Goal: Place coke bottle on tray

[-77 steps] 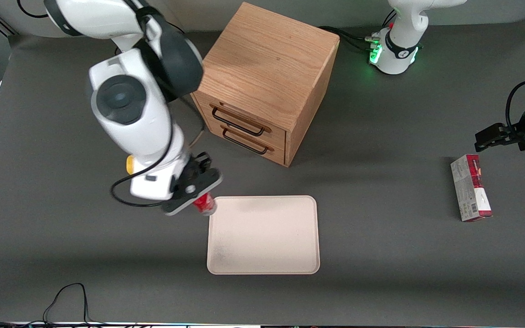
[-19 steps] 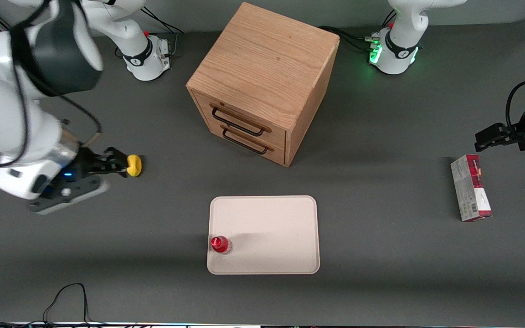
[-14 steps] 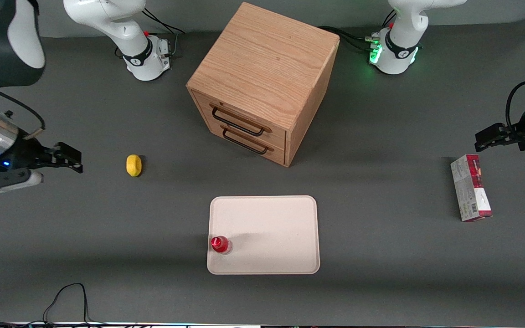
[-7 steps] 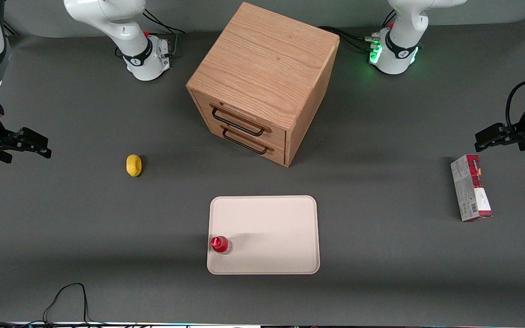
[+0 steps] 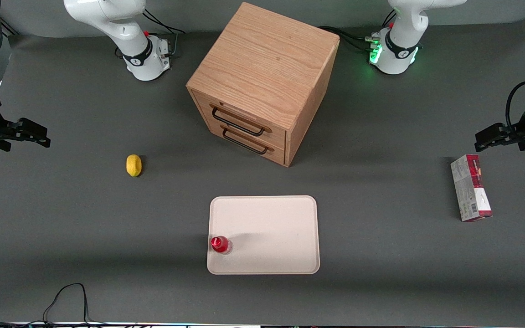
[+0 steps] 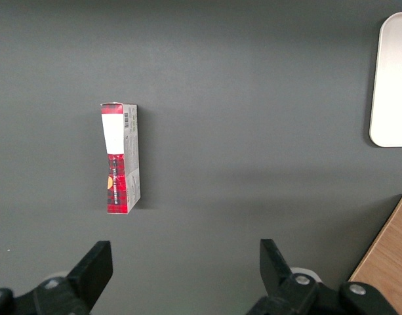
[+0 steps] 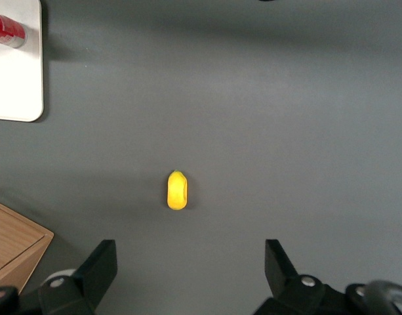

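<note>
The coke bottle [image 5: 220, 244] stands upright on the cream tray [image 5: 271, 228], in the tray's near corner on the working arm's side, and nothing touches it. It also shows in the right wrist view, coke bottle [image 7: 7, 29] on the tray [image 7: 17, 85]. My gripper [image 5: 34, 135] hangs high at the working arm's end of the table, far from the tray. In its own view the gripper [image 7: 189, 252] is open wide with nothing between its fingers, above bare mat.
A yellow lemon [image 5: 133, 165] lies on the mat between the gripper and the tray. A wooden two-drawer cabinet [image 5: 262, 82] stands farther from the camera than the tray. A red-and-grey carton [image 5: 470, 187] lies toward the parked arm's end.
The gripper let go of the bottle, which now stands on the tray. The arm then pulled away toward its end of the table, passing the lemon, and has nearly stopped.
</note>
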You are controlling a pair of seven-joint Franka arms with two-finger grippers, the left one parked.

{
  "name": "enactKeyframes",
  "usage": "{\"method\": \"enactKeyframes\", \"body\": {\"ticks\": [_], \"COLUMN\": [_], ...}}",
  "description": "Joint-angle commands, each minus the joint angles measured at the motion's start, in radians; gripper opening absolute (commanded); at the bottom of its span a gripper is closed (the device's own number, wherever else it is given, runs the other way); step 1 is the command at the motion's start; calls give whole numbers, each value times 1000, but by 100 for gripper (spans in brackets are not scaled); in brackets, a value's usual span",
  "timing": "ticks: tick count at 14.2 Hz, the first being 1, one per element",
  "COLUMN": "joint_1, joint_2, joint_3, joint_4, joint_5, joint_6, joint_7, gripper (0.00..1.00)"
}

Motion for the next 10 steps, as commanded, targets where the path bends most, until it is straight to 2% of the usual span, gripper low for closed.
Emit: {"method": "enactKeyframes", "body": {"ticks": [1, 10], "joint_1": [3, -20], "joint_2": [-11, -11], "joint_3": [1, 6], "joint_4": [9, 20], "joint_5": [-10, -6], "joint_6": [-33, -62], "joint_7": [30, 57], "gripper": [100, 100]}}
